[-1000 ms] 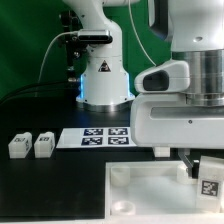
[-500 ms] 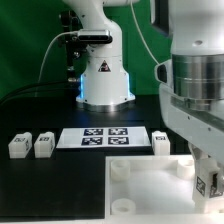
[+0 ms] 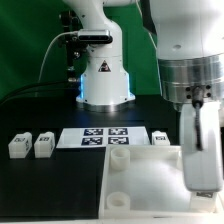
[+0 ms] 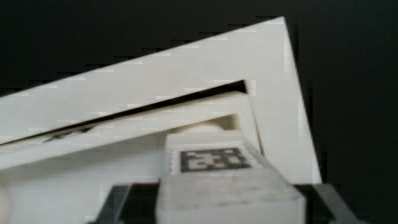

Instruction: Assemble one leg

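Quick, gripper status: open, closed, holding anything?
Gripper: closed on a leg, tag facing the wrist camera, held over the white panel.

The marker board [image 3: 94,137] lies flat on the black table [image 3: 50,185] with its square tags facing up, and nearer the camera the wide white panel [image 3: 150,180] sits tilted, its far side raised — round corner sockets showing.
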Robot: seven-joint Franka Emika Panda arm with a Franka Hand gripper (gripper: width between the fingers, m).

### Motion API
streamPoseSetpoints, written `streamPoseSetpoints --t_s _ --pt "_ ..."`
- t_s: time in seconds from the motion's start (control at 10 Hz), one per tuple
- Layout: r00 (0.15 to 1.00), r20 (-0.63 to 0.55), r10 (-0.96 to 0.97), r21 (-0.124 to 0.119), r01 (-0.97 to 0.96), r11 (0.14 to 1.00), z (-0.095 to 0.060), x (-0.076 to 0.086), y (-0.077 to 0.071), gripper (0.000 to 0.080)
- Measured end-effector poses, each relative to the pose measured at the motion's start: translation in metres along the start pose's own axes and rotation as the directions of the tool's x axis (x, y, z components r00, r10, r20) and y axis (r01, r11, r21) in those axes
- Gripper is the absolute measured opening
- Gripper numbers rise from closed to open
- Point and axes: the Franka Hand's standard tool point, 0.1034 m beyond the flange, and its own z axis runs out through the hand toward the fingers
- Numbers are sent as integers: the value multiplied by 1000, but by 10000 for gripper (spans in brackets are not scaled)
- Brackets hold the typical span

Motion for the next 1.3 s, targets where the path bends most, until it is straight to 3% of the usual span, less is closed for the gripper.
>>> streamPoseSetpoints --t_s 0.5,0.6,0.7,0.8,1.1,1.3 --pt "999 -34 -32 -7 32 999 1 2 5 297" --pt "999 -35 -34 -8 33 999 1 2 5 481" --pt "999 -35 -37 -8 37 999 1 2 5 481" --pt "998 -34 -43 -11 43 999 -1 -1 11 611" --pt "998 0 -71 -19 71 997 -42 -25 18 648" --pt "997 -3 -72 -18 72 997 -38 -24 18 649"
